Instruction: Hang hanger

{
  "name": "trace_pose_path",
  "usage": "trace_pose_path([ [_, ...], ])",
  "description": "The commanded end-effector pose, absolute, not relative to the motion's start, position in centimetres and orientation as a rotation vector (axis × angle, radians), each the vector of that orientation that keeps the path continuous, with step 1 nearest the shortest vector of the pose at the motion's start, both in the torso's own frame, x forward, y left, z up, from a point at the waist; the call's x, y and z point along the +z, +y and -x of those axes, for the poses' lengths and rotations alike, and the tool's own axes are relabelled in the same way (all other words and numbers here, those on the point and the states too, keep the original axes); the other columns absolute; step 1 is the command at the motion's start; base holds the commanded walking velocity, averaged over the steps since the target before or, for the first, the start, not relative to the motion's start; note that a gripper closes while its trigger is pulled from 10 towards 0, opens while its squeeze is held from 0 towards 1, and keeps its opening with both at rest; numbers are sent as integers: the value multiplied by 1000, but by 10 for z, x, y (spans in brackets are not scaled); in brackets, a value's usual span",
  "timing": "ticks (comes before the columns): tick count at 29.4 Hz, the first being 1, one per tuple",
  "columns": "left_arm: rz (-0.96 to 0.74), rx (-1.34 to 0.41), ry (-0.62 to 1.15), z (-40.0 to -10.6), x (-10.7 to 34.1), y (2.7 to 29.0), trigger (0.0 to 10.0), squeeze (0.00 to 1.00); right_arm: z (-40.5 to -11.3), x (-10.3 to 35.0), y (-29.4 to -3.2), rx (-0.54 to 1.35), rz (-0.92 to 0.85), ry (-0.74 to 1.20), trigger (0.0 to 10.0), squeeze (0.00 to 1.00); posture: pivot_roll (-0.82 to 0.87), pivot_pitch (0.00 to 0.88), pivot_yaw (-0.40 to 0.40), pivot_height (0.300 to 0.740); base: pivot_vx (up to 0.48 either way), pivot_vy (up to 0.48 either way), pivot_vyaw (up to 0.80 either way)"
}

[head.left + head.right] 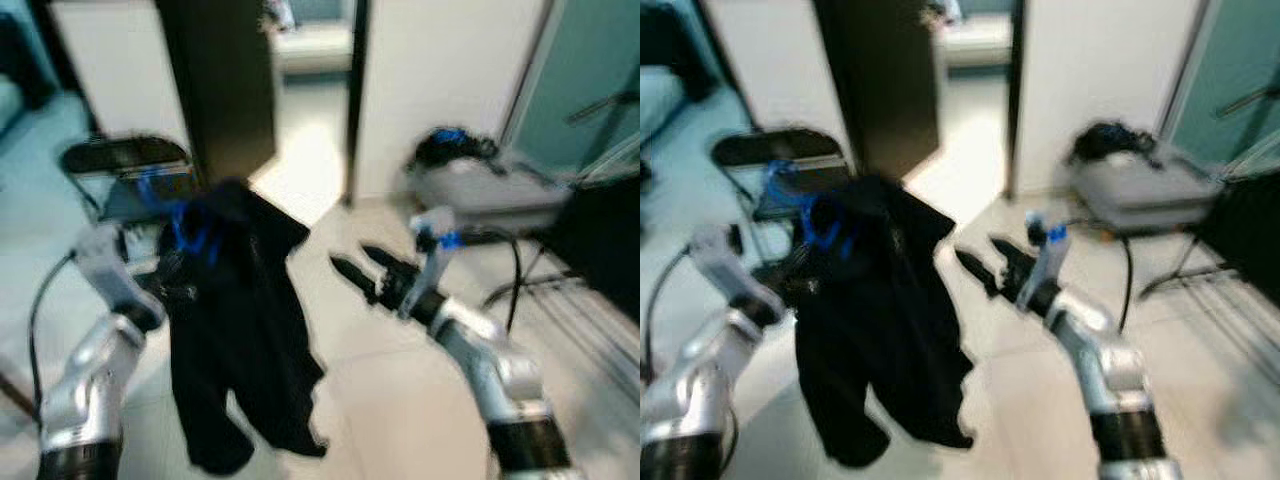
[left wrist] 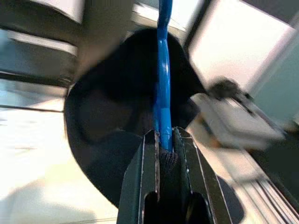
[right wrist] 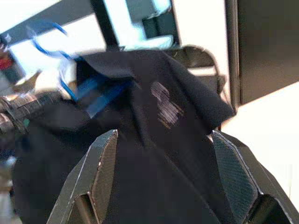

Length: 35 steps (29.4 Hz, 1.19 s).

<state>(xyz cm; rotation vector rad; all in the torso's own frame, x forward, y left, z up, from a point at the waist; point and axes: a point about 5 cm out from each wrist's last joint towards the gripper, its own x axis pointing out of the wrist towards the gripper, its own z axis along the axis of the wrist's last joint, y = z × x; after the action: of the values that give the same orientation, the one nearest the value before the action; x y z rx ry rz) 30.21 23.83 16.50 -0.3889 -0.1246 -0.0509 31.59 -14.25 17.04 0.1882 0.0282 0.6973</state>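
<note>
A blue hanger [image 1: 190, 232] carries a black garment [image 1: 245, 330] that hangs in the air before me. My left gripper [image 2: 164, 140] is shut on the hanger [image 2: 163, 88], with the blue bar pinched between its fingers. The left arm [image 1: 95, 370] rises from the lower left and meets the garment's left side. My right gripper [image 1: 358, 268] is open with nothing between its fingers, just to the right of the garment and pointing at it. In the right wrist view the garment [image 3: 159, 140] shows between the spread fingers [image 3: 100, 172], with the blue hanger [image 3: 93, 95] at its collar. The views are blurred.
A folding chair [image 1: 125, 175] stands behind the garment at the left. A dark door panel [image 1: 220, 85] and a white wall [image 1: 440, 80] lie ahead. At the right are a grey basket with dark clothes [image 1: 480, 175] and a metal rack [image 1: 580, 290]. Pale floor [image 1: 400, 410] lies below.
</note>
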Motion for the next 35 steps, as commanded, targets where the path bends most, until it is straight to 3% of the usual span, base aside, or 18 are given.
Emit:
trace_pose_path([
  [1,367,-3,-187,-299,174,248,10000,0,-316,172,-147,687,-159,19,10000,0,14,0,-3,735,480,0,763],
  [10,339,45,-161,-280,164,252,10000,0,-316,169,-154,687,-117,33,10000,0,21,0,-24,735,480,0,764],
  [28,282,30,-155,-281,163,240,10000,0,-310,166,-145,787,-67,33,10000,0,21,0,-15,735,480,0,769],
  [35,140,-16,-231,-279,188,228,10000,0,-303,166,-145,815,-76,23,10000,0,13,0,0,735,480,0,770],
])
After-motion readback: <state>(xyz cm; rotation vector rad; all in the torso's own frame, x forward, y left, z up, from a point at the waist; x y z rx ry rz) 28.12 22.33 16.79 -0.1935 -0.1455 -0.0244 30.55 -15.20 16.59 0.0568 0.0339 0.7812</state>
